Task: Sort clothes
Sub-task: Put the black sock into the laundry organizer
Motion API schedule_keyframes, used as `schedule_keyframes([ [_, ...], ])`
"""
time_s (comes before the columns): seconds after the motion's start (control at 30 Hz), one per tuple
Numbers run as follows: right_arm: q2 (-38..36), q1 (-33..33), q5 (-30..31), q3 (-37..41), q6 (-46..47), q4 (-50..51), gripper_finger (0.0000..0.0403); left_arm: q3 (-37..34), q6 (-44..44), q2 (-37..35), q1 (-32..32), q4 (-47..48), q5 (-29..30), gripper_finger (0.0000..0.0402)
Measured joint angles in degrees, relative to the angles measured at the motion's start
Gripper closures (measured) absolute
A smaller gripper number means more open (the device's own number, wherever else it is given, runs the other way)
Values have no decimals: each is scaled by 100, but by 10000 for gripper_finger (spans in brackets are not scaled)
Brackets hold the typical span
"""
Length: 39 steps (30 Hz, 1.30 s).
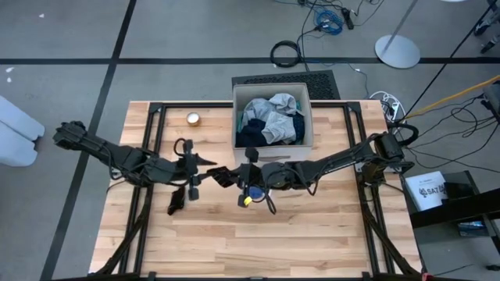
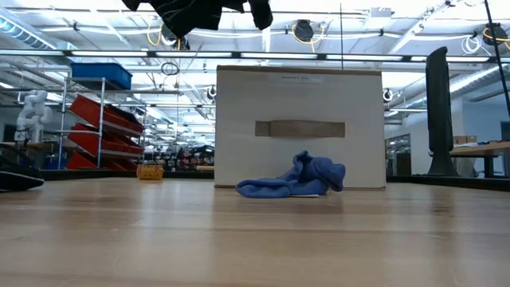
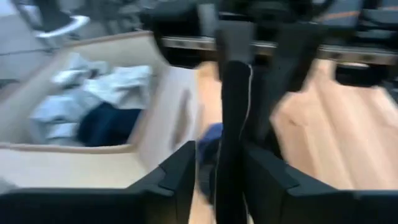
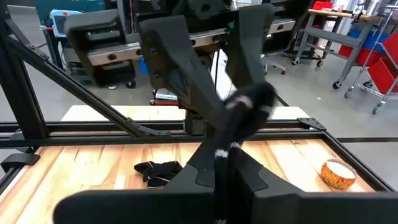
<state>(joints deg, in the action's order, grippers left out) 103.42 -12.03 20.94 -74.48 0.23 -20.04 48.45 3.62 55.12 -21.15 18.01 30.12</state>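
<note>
A black sock (image 1: 223, 173) is stretched in the air between my two grippers over the middle of the table. My left gripper (image 1: 212, 164) comes from the left and my right gripper (image 1: 233, 176) from the right, the right one shut on the sock and the left one opening. It also shows in the left wrist view (image 3: 235, 112) and the right wrist view (image 4: 233, 137). A second black sock (image 1: 176, 201) lies flat on the table near the left arm. A blue garment (image 2: 291, 182) lies crumpled on the table against the beige box (image 2: 299, 96). Grey and navy clothes (image 1: 269, 117) lie in the box. My left gripper has the sock between its two fingers (image 3: 227, 186), coming level from the table's left; the sock runs along the fingers toward the other gripper, clear of the table. My right gripper pinches the sock's other end (image 4: 219, 177) between its two fingers, level from the table's right, with the sock running straight across to the left gripper.
The beige box (image 1: 306, 117) stands at the far middle of the table. A small golden round thing (image 1: 193, 119) sits to its left. Bare wood lies toward the near edge. Black frame rails (image 1: 148, 140) run along both sides.
</note>
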Motion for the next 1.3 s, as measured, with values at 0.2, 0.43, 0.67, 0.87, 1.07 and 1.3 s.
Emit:
schedule_keyframes([
  [0.2,-339,0,253,0,-232,288,400,0,9,-169,0,90,211,261],
  [0.43,-1143,20,991,0,-754,903,402,0,47,-317,0,267,209,260],
  [0.67,-1724,390,1246,0,-1270,958,402,0,57,-314,0,265,209,260],
  [0.87,-1792,1202,1190,0,-1056,1205,403,0,133,-314,0,265,209,260],
  [1.07,-1760,2045,894,0,-78,2157,403,0,201,-314,0,286,206,260],
  [1.3,-1704,2780,-539,0,1215,2566,383,0,201,-314,0,409,206,260],
])
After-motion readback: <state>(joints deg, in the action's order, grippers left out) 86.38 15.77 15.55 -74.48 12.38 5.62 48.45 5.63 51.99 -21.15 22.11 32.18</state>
